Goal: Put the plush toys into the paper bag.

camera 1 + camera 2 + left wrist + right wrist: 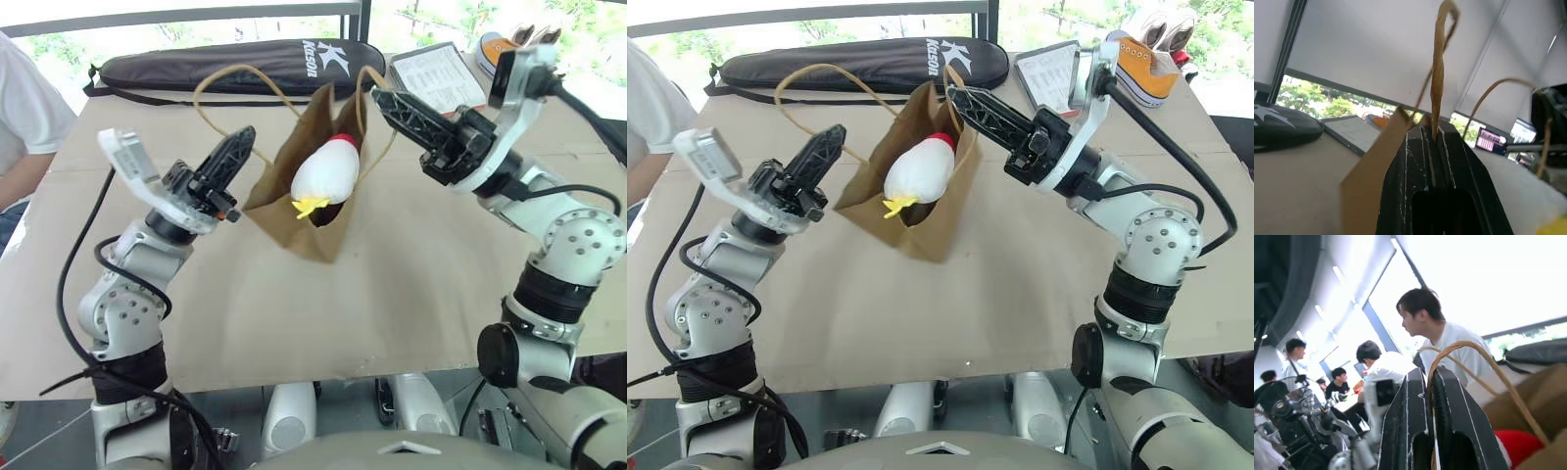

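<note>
**Bag held open by both handles, plush toy half in**

Our left claw (238,147) is clamped on one cord handle (1438,68); the left wrist view shows the twisted cord running up from between the closed fingers. Our right claw (955,101) is likewise closed on the other handle (1459,348), near the bag's rim. Between them the bag (299,211) hangs with its mouth toward us, over the middle of the counter (411,294), toward its far edge.

The white plush toy (326,171) sits in the mouth, red tip up at the far rim, yellow tail poking out at the lip. We cannot tell where the brown bear toy is; something dark shows beside the white toy inside the bag, too hidden to name.

Our worries from here:
- The white toy is not fully in. If we tilt the mouth downward, it may roll out onto the counter.
- The cords are thin; a slip in either claw would drop that side and let the bag collapse.
- Pulling the handles apart too hard could tear the paper where they attach.
</note>
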